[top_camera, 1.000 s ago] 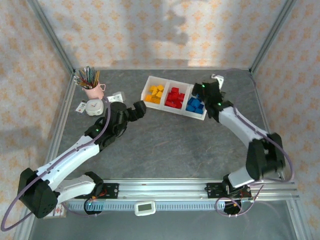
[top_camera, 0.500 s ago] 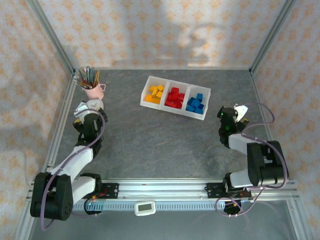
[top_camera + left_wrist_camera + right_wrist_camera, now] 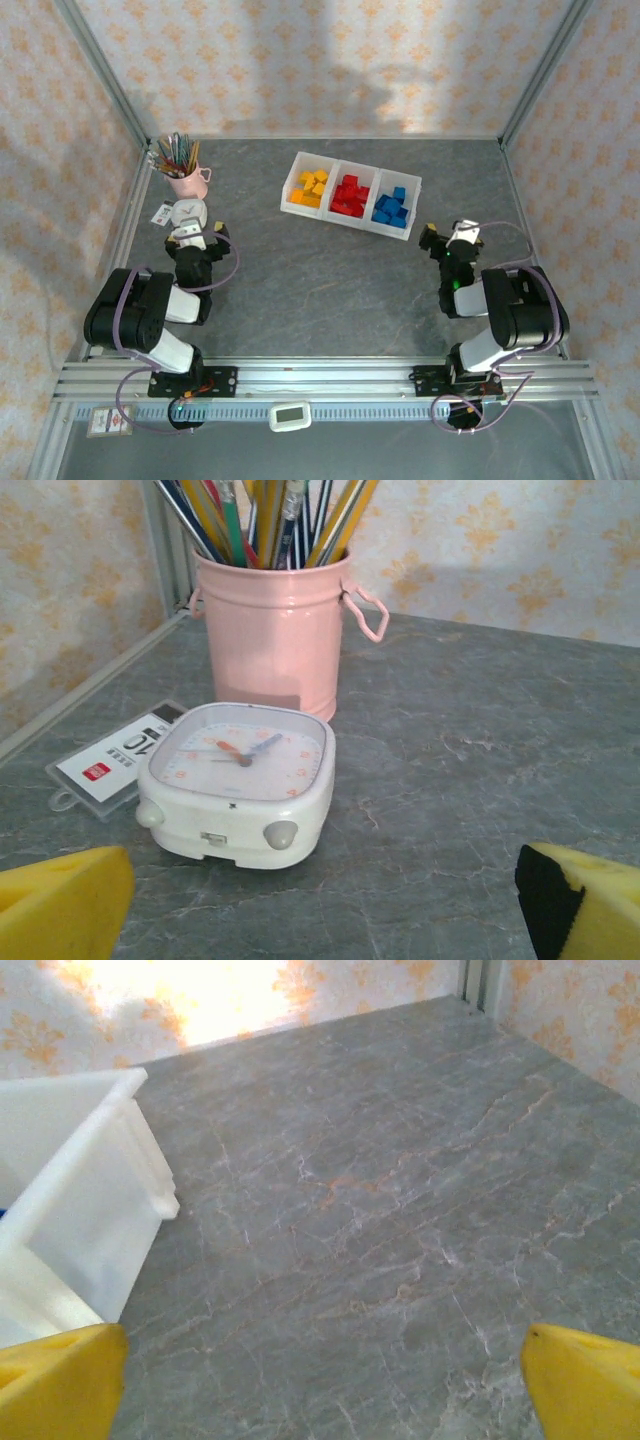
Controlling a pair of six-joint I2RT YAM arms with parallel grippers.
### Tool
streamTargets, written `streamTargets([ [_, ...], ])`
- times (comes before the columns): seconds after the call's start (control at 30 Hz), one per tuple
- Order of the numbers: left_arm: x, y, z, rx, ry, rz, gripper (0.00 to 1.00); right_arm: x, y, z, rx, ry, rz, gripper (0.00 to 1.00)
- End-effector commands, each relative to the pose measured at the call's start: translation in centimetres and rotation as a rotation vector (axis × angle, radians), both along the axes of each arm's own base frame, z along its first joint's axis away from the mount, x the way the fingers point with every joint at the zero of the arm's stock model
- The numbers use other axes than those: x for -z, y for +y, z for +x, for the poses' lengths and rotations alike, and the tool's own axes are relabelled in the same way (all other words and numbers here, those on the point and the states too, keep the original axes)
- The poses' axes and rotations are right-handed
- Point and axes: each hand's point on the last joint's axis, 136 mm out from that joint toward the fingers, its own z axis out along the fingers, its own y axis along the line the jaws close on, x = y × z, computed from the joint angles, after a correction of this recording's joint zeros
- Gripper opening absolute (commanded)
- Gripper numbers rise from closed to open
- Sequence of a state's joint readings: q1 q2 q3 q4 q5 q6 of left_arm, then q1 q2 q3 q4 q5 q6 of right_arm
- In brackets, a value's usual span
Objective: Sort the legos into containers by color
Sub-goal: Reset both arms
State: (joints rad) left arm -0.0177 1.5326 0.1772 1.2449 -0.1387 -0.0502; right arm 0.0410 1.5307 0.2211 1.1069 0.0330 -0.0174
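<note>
Since the yellow, red and blue legos (image 3: pixel 350 195) lie sorted in the tray (image 3: pixel 340 221) at far centre, none seems loose outside it. The left gripper (image 3: pixel 320 905) and right gripper (image 3: pixel 322 1380) are spread, empty; park them gently, clear of the clock (image 3: pixel 238 780).

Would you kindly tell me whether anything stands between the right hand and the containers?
Nothing visible does. Grey table surface lies between the open right hand and the containers, and the legos are already inside.
</note>
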Motion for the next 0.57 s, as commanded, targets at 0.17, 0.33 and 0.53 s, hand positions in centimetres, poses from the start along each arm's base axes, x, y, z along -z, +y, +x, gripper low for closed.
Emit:
streamTargets([
  [0.17,-3.16,0.52,0.87,-0.023,-0.121,0.010,1.00,-3.66,0.38,1.04,-0.038,-0.140,-0.006,1.00],
  [0.33,-3.09,0.53,0.90,-0.023,-0.116,0.010,1.00,-3.59,0.43,1.12,-0.039,-0.136,-0.008,1.00],
  [0.53,-3.12,0.51,0.91,-0.022,-0.117,0.010,1.00,-3.55,0.60,1.10,-0.051,-0.134,-0.007,1.00],
])
